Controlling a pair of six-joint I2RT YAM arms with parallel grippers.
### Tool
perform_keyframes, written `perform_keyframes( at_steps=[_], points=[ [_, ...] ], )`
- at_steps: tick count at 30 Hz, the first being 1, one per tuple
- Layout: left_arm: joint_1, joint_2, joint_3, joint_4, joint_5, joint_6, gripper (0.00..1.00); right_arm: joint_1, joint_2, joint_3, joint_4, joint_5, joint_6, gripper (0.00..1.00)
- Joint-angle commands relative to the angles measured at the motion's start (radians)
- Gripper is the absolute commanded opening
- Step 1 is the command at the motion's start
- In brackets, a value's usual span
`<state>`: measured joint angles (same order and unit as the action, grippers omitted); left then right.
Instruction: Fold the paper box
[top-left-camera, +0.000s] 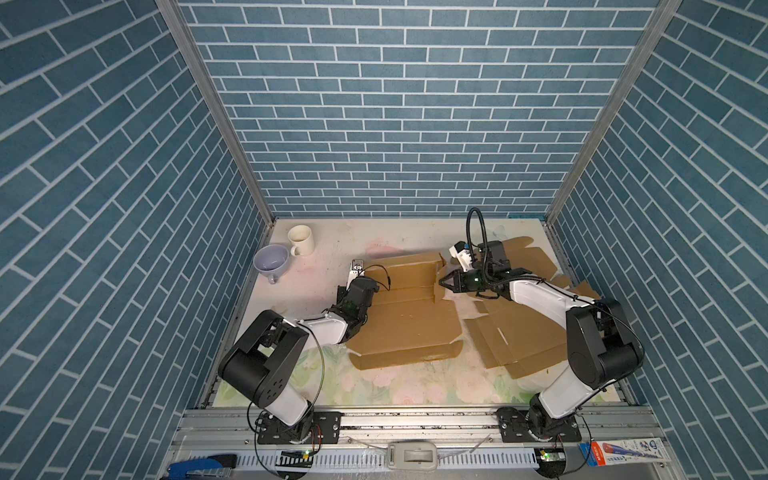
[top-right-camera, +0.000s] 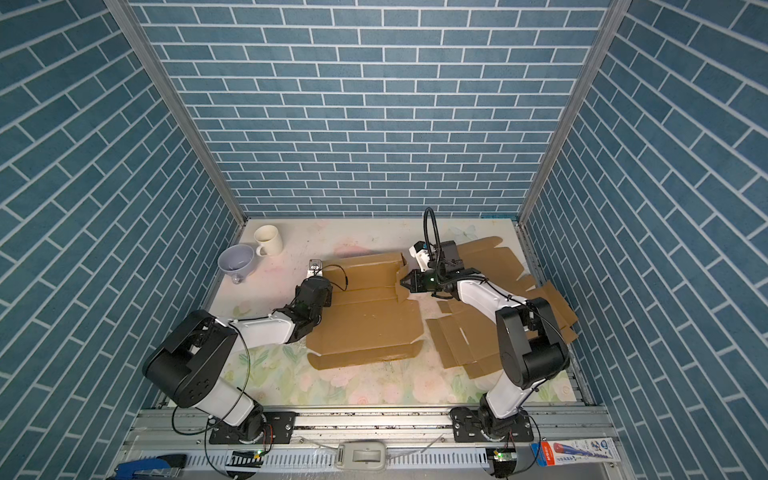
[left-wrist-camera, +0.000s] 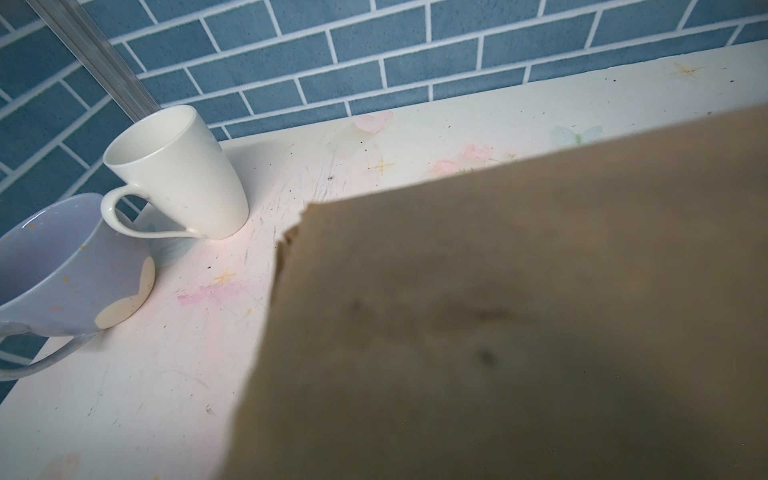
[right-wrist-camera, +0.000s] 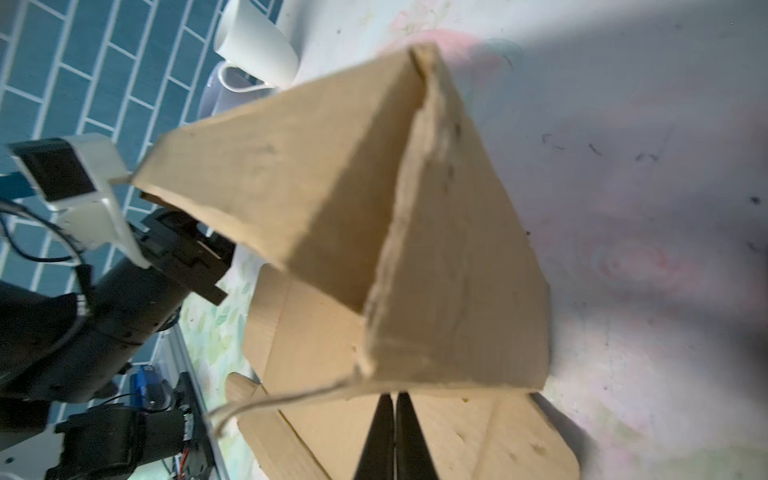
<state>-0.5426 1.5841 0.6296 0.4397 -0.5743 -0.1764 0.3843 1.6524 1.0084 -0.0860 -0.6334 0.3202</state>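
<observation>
The 12 o'clock wall of the paper box (top-left-camera: 407, 328) is propped upright, apparently for tucking, flanked by left gripper (right-wrist-camera: 203, 270) and right gripper (right-wrist-camera: 392, 397), both pressed together.

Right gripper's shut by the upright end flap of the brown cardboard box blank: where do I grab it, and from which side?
Take the end flap by its free edge, from the right, where the right gripper sits shut at that edge. It stands upright off the raised back wall of the box blank, edge-on to the gripper, so opened jaws should straddle both faces.
</observation>
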Motion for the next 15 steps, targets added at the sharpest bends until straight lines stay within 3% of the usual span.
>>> perform_keyframes(
  at_steps=[1,11,15],
  points=[
    [0.009,0.011,-0.011,-0.069,-0.001,0.014,0.00,-0.002,0.021,-0.031,0.042,0.111,-0.061,0.13],
    [0.010,0.014,-0.007,-0.072,0.016,0.021,0.00,0.032,0.087,-0.022,0.253,0.230,-0.136,0.39],
    [0.012,0.017,-0.006,-0.075,0.020,0.022,0.00,0.050,0.111,0.002,0.263,0.352,-0.177,0.41]
  ],
)
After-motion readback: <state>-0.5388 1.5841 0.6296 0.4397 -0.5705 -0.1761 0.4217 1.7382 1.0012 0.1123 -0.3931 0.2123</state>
